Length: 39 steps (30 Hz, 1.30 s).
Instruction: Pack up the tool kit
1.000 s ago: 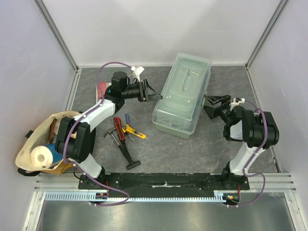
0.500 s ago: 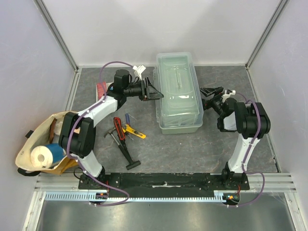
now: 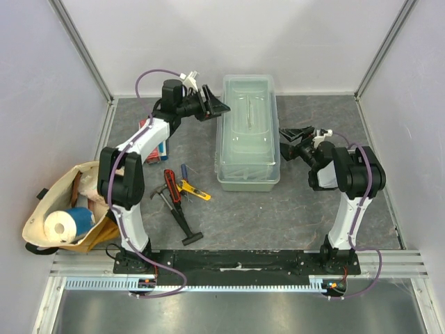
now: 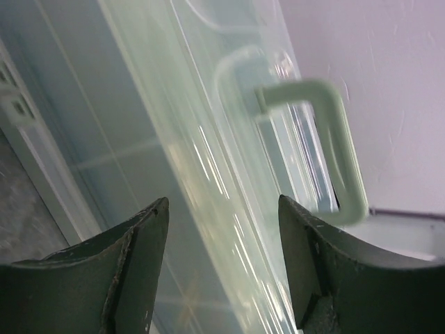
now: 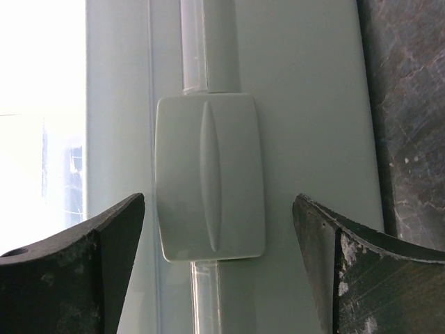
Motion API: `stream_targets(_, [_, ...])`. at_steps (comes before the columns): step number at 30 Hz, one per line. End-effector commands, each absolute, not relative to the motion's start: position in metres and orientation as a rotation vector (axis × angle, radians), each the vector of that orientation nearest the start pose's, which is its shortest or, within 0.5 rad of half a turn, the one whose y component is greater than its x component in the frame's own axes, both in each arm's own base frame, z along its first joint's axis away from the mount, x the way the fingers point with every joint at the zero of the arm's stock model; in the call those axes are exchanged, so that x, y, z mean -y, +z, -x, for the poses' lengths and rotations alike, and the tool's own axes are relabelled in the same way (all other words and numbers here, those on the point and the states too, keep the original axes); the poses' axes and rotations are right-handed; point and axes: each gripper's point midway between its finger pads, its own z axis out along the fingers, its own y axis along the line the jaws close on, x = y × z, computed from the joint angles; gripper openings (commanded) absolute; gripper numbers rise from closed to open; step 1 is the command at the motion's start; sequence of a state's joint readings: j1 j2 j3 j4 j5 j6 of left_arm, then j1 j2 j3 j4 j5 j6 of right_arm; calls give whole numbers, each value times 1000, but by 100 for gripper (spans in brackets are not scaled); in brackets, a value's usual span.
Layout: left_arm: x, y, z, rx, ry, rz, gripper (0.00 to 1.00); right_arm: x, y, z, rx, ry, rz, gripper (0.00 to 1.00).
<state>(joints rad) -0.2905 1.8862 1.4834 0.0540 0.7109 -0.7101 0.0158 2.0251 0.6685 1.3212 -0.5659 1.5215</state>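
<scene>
The pale-green translucent toolbox [image 3: 247, 132] stands shut on the grey table, its long side running front to back. My left gripper [image 3: 217, 108] is open and empty at the box's far left edge. In the left wrist view, the lid and its handle [image 4: 316, 132] lie between and beyond the open gripper [image 4: 222, 264]. My right gripper [image 3: 288, 136] is open and empty at the box's right side. The right wrist view shows the side latch [image 5: 208, 177] between the open gripper [image 5: 219, 268]. A black hammer [image 3: 177, 212], red-black cutter [image 3: 170, 182], yellow knife [image 3: 194, 190] and a screwdriver [image 3: 184, 170] lie left of the box.
A tan cloth bag [image 3: 66, 209] with a paper roll sits at the near left. A flat red-and-blue packet [image 3: 154, 136] lies under the left arm. Walls close in the table at the back and both sides.
The toolbox has turned from a slant to straight and slid left. My left gripper has swung toward the back. My right gripper has followed the box leftward.
</scene>
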Motion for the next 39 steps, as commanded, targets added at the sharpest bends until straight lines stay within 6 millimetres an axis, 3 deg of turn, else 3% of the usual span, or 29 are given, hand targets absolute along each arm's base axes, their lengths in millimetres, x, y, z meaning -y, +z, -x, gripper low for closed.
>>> stream_targets(1, [289, 234, -485, -2018, -1312, -151, 70, -173, 171, -419, -1537, 1572, -442, 94])
stream_targets(6, [283, 221, -490, -2054, -1291, -154, 70, -179, 174, -429, -1503, 1606, -423, 97])
stream_targets(15, [294, 203, -472, -2113, -1431, -159, 69, -208, 190, -424, -1413, 1755, -387, 95])
stream_targets(23, [300, 196, -466, -2140, -1451, -152, 68, -242, 229, -396, -1354, 1780, -122, 89])
stream_targets(31, [301, 185, -464, -2197, -1413, -124, 67, -258, 220, -387, -1394, 1817, -92, 69])
stream_targets(39, [306, 179, -459, -2228, -1383, -146, 66, -261, 197, -396, -1499, 1729, -121, 50])
